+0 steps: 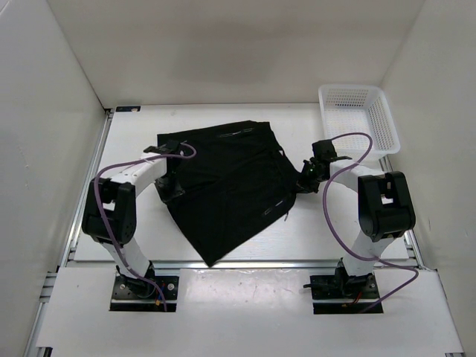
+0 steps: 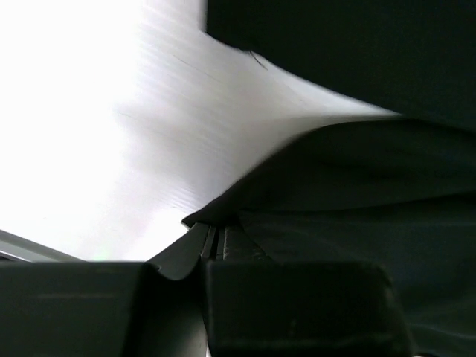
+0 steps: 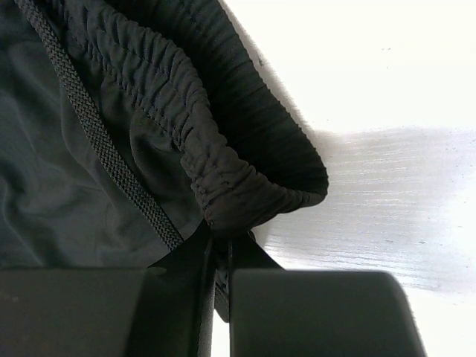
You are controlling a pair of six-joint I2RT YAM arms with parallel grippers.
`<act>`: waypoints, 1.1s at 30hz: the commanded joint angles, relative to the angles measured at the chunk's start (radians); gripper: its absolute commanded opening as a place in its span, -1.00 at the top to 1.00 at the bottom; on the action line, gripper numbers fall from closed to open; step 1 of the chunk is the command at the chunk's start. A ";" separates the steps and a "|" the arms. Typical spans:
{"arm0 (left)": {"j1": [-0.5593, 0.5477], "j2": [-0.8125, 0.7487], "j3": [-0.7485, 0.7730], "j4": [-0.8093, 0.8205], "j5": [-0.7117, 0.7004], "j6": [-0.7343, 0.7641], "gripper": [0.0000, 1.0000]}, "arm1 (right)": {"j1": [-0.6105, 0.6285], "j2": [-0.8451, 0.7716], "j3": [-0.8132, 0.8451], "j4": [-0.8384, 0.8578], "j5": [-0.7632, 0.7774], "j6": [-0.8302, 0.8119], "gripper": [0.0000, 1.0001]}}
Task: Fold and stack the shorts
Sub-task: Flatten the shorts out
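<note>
The black shorts point(image 1: 227, 186) lie spread on the white table between the two arms. My left gripper point(image 1: 172, 186) sits at their left edge, shut on a fold of the black fabric point(image 2: 335, 186); its jaws meet with cloth pinched between them point(image 2: 212, 236). At the shorts' right edge my right gripper point(image 1: 303, 182) is shut on the gathered elastic waistband point(image 3: 238, 197). The jaws press together around that waistband corner point(image 3: 222, 242). A braided drawstring point(image 3: 97, 141) runs diagonally across the fabric beside it.
A white mesh basket point(image 1: 358, 117) stands at the back right of the table. White walls enclose the table on the left, right and back. Purple cables loop from both arms.
</note>
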 commanded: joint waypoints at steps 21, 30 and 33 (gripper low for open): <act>0.188 0.218 0.419 -0.042 0.040 0.103 -0.39 | -0.006 -0.060 -0.081 -0.023 0.058 0.016 1.00; 0.219 0.538 0.771 -0.112 0.075 0.117 -0.39 | -0.006 -0.059 -0.070 -0.032 0.067 0.045 1.00; 0.219 0.648 0.915 -0.168 0.085 0.126 -0.20 | -0.006 -0.034 -0.061 -0.032 0.067 0.054 1.00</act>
